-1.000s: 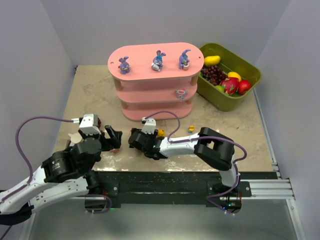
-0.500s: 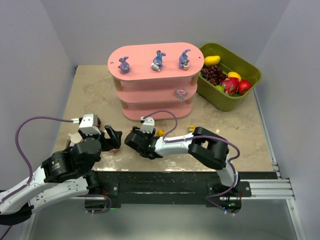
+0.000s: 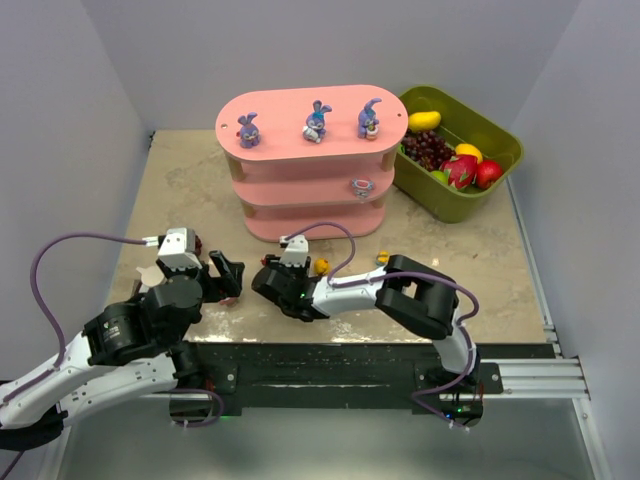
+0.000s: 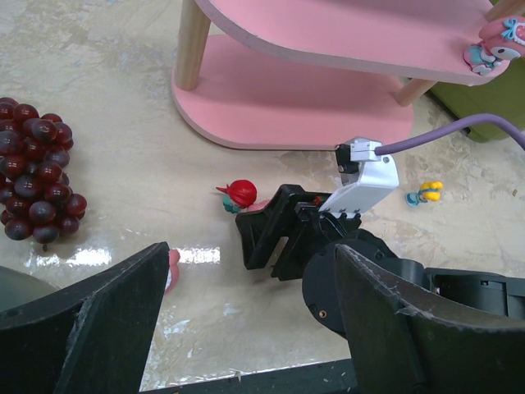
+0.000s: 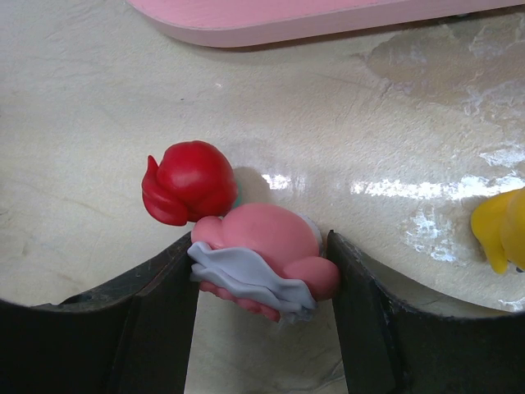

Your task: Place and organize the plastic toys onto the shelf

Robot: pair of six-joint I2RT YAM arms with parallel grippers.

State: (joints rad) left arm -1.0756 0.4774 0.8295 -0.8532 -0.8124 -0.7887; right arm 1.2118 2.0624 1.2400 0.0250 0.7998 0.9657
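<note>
Right fingers [image 5: 148, 328] sit one on each side of a pink-and-white toy [image 5: 267, 246], pads looking pressed on it: right gripper [image 5: 258, 283] pinching it low on the table [image 3: 180, 180], close in front of the shelf [image 3: 285, 110]. A red toy [image 5: 187, 180] touches the pink one on its far-left side; a yellow toy [image 5: 502, 230] lies apart to the right.

Left gripper [image 4: 250, 254]: fingers spread wide, nothing between, parked near the near-left corner.

Doing it well, my read: confirm the grip is on the pink body, not only the grey flap, then lift straight up so the red neighbour isn't dragged. The middle board, beside the pink toy [image 3: 361, 186] at its right end, seems the sensible goal.

Views: top hides the pinched toy under the gripper, only the right wrist shows contact. Top alone shows three purple-blue bunnies [image 3: 317, 122] on the top board. Left wrist alone shows a grape bunch [image 4: 37, 180] on the table.
</note>
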